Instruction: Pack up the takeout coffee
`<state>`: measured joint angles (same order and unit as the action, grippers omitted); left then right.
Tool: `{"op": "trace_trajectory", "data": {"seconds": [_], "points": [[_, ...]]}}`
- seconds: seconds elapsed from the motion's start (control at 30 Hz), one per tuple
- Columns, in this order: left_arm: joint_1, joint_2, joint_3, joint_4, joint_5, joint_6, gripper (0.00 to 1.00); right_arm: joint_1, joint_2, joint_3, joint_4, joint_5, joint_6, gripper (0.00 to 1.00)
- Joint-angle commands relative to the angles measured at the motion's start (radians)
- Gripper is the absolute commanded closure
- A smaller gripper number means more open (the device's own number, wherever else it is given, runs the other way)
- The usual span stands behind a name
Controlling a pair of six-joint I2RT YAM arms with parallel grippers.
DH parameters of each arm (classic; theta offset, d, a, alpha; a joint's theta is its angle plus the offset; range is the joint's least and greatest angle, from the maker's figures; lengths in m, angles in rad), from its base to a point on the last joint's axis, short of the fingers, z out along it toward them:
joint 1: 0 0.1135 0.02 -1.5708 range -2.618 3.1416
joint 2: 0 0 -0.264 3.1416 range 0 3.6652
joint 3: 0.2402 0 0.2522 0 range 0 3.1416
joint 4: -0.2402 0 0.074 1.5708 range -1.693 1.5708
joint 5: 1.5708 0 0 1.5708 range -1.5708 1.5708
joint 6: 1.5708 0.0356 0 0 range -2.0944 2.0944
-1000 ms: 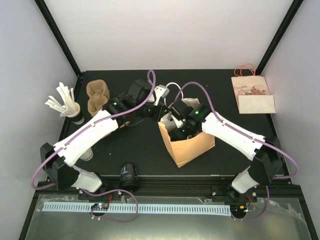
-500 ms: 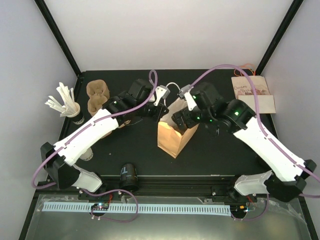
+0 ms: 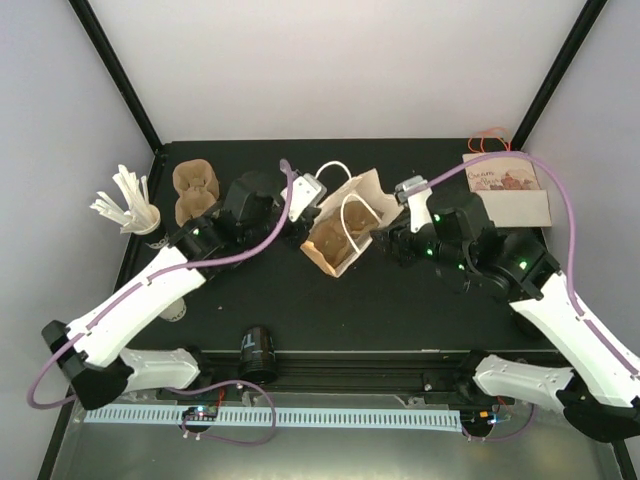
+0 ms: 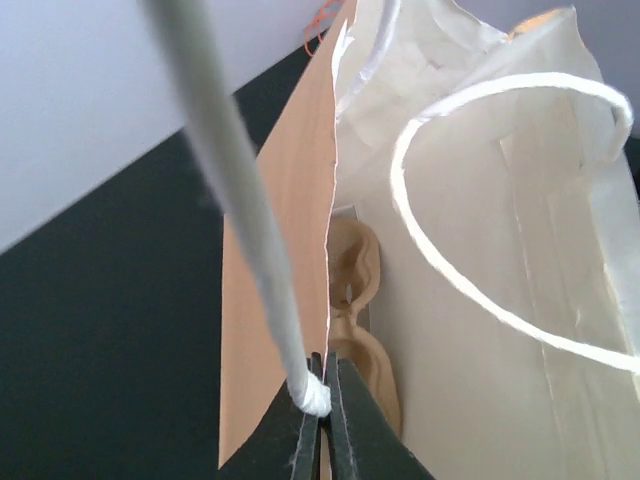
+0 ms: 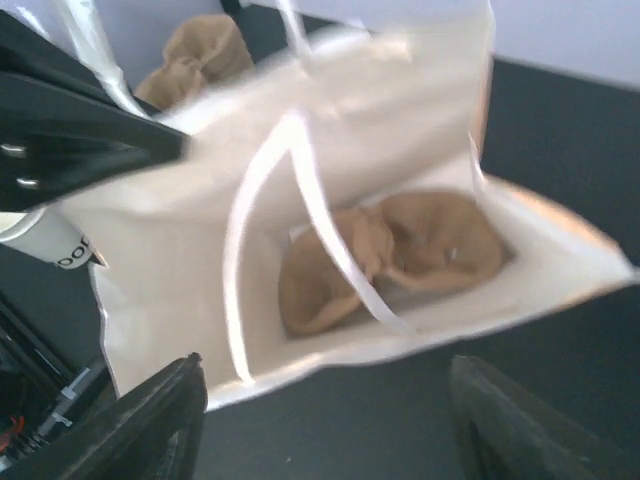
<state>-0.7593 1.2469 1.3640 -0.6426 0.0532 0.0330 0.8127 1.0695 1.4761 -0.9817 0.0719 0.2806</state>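
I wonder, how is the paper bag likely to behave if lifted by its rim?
Probably floppy: the paper bag bows where the left gripper pinches its rim. Likely light, with only a pulp carrier visible inside. Apt to tip; it lies tilted.

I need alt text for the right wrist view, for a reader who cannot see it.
An open bag faces the camera with a brown cup carrier inside. The dark fingers of the right tool stand apart below it.

Carrier point(image 5: 400, 255) seemingly inside bag point(image 3: 325, 250); stirrers point(image 3: 125, 200) far left.
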Motion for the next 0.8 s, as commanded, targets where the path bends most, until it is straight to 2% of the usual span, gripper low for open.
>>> {"op": "trace_trajectory", "data": {"seconds": [0.0,0.2,0.37,0.77], "points": [[-0.061,-0.079,-0.125,0.181,-0.14,0.182,0.98,-0.015,-0.069,-0.169,0.069,-0.009,0.05,0.36],[-0.155,-0.078,-0.222,0.266,-0.309,0.304,0.99,-0.019,-0.163,-0.356,0.207,-0.084,0.065,0.39],[-0.2,-0.077,-0.225,0.263,-0.343,0.332,0.98,-0.018,-0.209,-0.443,0.273,-0.162,0.02,0.4],[-0.267,-0.118,-0.277,0.275,-0.328,0.35,0.98,-0.018,-0.251,-0.523,0.337,-0.188,-0.067,0.46]]}}
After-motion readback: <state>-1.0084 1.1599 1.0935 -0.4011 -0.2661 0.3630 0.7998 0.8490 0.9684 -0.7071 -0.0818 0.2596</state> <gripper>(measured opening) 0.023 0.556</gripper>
